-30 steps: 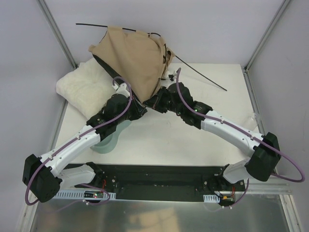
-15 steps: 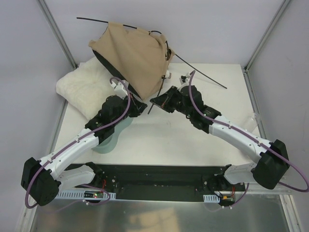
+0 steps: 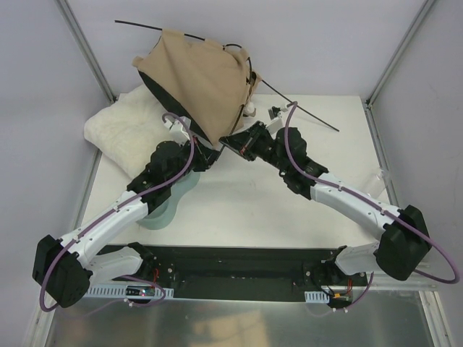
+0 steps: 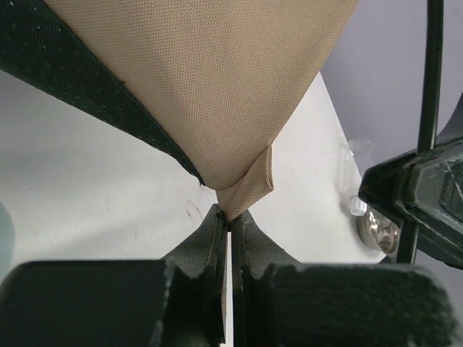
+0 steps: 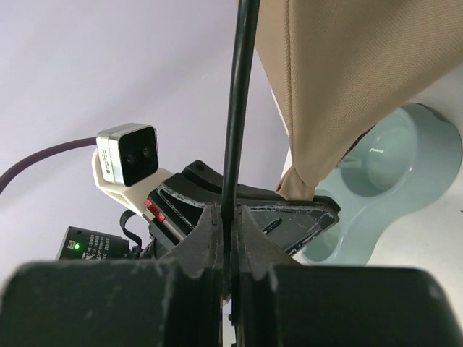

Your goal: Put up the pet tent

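The pet tent [image 3: 199,76] is tan fabric with a black inner panel, held up at the back of the table. My left gripper [image 3: 211,152] is shut on the tent's bottom corner loop [image 4: 246,189]. My right gripper [image 3: 230,139] is shut on a thin black pole [image 5: 239,108] just right of that corner. In the left wrist view the pole [image 4: 427,108] runs upright at the right. Another black pole [image 3: 304,108] sticks out of the fabric to the right, and one [image 3: 137,27] to the upper left.
A white fluffy cushion [image 3: 123,134] lies at the back left, partly under the tent. A pale blue double pet bowl [image 3: 160,210] sits under my left arm; it also shows in the right wrist view [image 5: 391,181]. Metal frame posts stand at both back corners.
My right gripper has moved up and left, carrying the pole's end close to the tent corner. My left gripper has raised the corner slightly. The tent stands a little more upright.
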Controlling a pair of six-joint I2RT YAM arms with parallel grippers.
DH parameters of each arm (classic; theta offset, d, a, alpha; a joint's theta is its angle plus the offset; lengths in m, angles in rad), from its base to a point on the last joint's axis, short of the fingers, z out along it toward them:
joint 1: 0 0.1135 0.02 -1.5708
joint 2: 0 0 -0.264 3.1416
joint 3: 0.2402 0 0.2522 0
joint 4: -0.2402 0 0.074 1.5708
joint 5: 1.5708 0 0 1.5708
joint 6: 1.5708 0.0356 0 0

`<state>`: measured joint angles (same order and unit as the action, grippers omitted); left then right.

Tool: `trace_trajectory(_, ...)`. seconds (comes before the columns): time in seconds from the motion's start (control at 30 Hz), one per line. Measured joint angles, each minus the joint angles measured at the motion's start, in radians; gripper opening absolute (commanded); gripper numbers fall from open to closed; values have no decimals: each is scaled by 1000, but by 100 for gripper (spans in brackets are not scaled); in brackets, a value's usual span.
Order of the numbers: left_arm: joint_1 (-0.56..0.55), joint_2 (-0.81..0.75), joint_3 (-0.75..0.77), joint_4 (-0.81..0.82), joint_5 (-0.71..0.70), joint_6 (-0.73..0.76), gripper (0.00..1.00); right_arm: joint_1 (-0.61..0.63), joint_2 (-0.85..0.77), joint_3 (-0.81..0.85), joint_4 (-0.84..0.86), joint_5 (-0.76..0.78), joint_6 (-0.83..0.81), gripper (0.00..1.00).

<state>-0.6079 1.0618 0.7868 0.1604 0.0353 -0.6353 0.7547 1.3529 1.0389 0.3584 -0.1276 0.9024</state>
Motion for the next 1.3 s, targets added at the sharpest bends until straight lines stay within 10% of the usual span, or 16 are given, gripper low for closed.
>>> trace_trajectory(1.3,21,13,25,9,-15,146,0,-39,153,111,32,208,109,0)
